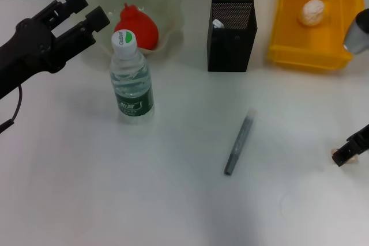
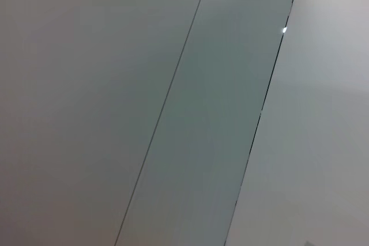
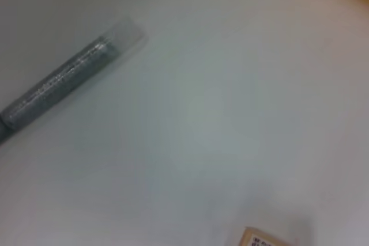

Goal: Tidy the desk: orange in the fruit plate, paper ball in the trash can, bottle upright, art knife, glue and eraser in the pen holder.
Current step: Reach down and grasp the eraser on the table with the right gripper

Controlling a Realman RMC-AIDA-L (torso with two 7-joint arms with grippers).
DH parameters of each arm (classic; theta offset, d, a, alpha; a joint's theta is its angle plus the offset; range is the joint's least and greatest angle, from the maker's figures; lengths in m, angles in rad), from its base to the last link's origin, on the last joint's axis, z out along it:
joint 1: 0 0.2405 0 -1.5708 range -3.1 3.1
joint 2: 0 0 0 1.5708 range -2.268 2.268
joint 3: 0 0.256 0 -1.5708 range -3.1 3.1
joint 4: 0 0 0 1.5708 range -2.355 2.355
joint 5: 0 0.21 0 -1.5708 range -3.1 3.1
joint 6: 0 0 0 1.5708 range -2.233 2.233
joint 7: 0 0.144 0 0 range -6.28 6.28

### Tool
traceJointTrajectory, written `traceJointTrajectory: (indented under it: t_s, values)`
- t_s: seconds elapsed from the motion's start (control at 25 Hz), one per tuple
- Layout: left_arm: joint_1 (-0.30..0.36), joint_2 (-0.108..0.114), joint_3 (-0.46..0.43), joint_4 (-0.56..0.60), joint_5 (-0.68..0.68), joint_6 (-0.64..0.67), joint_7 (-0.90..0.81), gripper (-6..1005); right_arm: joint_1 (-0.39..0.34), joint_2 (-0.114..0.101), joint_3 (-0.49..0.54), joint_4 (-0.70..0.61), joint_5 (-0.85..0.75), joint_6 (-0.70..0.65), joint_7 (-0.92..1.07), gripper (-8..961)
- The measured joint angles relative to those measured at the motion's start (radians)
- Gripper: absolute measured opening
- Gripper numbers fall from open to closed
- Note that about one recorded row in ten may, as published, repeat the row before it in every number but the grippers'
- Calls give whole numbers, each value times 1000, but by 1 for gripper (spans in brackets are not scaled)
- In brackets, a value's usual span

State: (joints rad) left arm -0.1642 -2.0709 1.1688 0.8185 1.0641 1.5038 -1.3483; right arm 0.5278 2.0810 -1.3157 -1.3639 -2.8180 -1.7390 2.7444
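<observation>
Barely, right claw (image 1: pixel 353 150) edge-cropped (hiding eraser (image 1: pixel 336 154))

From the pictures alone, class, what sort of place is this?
Most likely a desk or office worktop: a plain white tabletop holding a square black mesh pen holder, a slim grey glue pen and a bright yellow plastic trash bin.

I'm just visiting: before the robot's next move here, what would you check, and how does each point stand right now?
1. Orange in fruit plate: ok.
2. Paper ball in trash can: ok.
3. Bottle upright: ok.
4. Eraser in pen holder: not ok, on the table by the right gripper.
5. Grey stick in pen holder: not ok, lying on the table.
6. Left gripper free of the bottle: ok, open, raised beside the plate.
</observation>
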Motion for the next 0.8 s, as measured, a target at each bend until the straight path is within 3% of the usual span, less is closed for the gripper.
traceJointTrajectory:
  t_s: [0.28,0.8]
  values:
    - [6,0,0,0,1,-1,0,739,1,2,-58,25,-31,37,12,754]
    - [13,2,0,1,-1,-7,0,739,16,2,-60,60,-14,76,7,752]
